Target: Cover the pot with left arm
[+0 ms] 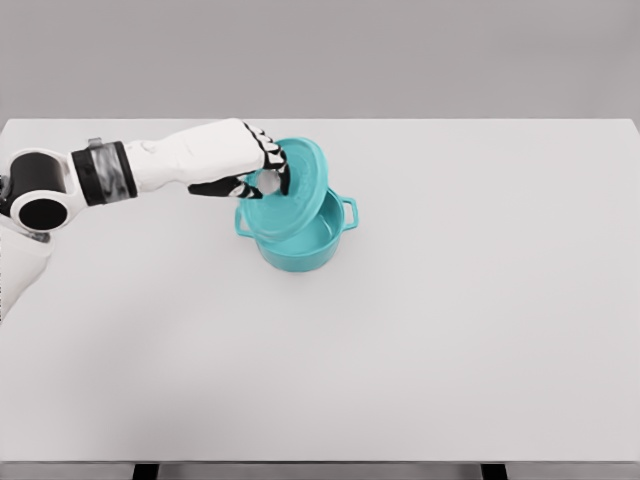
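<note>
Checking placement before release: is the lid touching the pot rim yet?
Cannot tell. In the head view the lid, held tilted by the left hand, overlaps the pot rim; neither contact nor a gap shows plainly.

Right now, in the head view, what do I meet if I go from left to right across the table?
Left arm's black elbow joint → white forearm → left hand, fingers on the teal lid → teal pot, its right handle → bare white table.

Bright, even, diffuse light; faint soft shadows, no glare; render slightly soft overall.
</note>
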Available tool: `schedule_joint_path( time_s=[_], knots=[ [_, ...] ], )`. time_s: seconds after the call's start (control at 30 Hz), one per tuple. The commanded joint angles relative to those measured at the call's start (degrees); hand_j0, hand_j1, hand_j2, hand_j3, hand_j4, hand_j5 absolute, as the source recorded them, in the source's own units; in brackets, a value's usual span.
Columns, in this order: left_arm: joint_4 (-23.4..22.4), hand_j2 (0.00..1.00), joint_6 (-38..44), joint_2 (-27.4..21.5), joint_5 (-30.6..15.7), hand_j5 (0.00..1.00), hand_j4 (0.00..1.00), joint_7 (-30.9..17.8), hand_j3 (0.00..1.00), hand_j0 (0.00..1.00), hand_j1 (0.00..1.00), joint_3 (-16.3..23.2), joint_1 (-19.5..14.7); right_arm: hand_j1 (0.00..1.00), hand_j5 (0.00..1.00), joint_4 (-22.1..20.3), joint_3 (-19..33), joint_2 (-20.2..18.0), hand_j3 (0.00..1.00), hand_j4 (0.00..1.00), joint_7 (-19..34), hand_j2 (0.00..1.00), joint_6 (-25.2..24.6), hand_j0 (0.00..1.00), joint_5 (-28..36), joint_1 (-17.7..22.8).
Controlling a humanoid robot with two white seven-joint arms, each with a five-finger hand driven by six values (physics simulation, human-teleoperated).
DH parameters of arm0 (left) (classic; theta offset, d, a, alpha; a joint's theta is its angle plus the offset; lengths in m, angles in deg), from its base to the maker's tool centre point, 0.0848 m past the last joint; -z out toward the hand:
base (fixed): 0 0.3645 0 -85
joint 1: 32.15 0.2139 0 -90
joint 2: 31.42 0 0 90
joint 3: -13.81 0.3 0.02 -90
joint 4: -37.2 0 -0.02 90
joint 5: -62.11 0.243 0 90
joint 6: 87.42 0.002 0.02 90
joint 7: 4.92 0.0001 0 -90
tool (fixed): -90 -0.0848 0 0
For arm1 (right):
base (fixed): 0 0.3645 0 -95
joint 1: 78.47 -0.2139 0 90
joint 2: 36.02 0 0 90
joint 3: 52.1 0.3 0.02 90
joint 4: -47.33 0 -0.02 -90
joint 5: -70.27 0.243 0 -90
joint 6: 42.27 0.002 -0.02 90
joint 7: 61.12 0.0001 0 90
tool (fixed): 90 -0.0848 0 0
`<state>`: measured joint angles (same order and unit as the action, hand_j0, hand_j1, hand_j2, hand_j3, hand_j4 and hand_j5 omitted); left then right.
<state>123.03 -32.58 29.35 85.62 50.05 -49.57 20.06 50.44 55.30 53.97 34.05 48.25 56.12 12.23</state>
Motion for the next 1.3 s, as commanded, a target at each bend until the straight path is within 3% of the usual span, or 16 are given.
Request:
schedule_joint_path(
  time_s=[0.0,1.27],
  knots=[
    [-1.02,0.45,0.16,0.84,0.47,0.45,0.45,0.03,0.45,0.45,0.45,0.54,0.00,1.00,1.00,-0.03,0.00,0.00,1.00,1.00,0.01,1.00,0.00,1.00,0.00,0.00],
    [-4.97,0.46,0.16,3.30,3.38,0.46,0.46,0.03,0.46,0.46,0.46,0.98,-0.09,1.00,1.00,-0.03,0.00,0.00,1.00,1.00,0.01,1.00,0.00,1.00,0.00,0.00]
  ],
)
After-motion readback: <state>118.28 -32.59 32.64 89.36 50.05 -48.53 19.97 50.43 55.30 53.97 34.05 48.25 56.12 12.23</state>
